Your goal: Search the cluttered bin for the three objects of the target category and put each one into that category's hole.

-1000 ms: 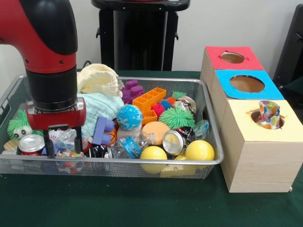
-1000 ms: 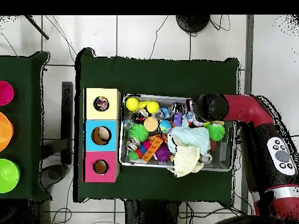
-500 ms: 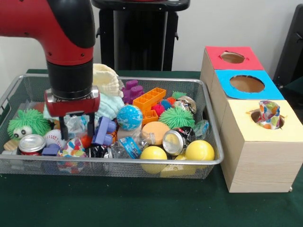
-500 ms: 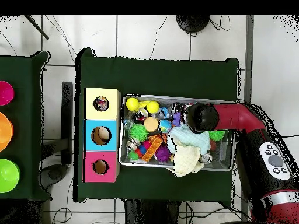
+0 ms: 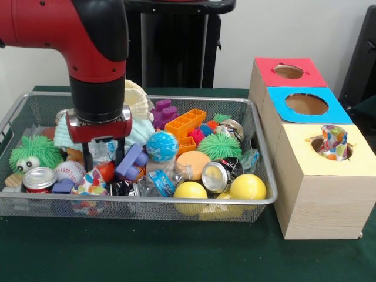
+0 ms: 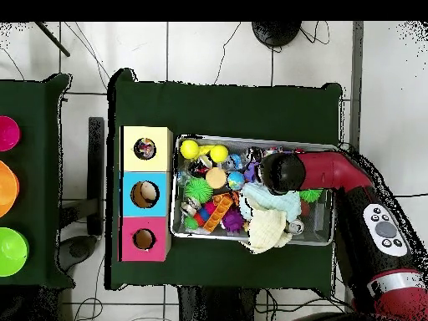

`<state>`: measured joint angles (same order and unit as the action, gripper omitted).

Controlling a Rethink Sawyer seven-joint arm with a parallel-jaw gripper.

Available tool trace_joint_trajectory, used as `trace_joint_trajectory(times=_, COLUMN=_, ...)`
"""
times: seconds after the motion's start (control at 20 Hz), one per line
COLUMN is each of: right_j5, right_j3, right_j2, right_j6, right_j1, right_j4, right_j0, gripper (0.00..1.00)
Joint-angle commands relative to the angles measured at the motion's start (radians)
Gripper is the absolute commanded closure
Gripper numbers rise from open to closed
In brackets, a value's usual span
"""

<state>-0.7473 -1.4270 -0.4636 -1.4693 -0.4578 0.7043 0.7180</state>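
Open around clear crinkly packet (image 5: 101, 151), contents unreadable: claw (image 5: 104, 160) over bin (image 5: 176, 207).

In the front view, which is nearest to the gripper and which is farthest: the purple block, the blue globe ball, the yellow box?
From the gripper:
1. Purple block, just beside its right finger.
2. Blue globe ball, farther right, mid-bin.
3. Yellow box, outside the bin, far right.

Arm: shifted from the bin's (image 5: 258, 154) left end toward its middle. Gripper (image 5: 104, 159): still low, now beside the purple block (image 5: 130, 163) with a clear wrapper (image 5: 101, 151) between its fingers. Green fuzzy toy (image 5: 33, 153) and baseball (image 5: 69, 171): uncovered, now in plain view.
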Motion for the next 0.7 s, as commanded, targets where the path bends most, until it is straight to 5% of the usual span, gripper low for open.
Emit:
trace_joint_trajectory(times=0.05, right_j5=0.064, right_j3=0.041, right_j2=0.031, right_j6=-0.007, right_j1=0.132, right_j4=0.036, right_j0=-0.009, gripper=0.00)
trace_joint_trajectory(times=0.7, right_j5=0.065, right_j3=0.057, right_j2=0.035, right_j6=-0.017, right_j1=0.139, right_j4=0.023, right_j0=-0.025, gripper=0.00)
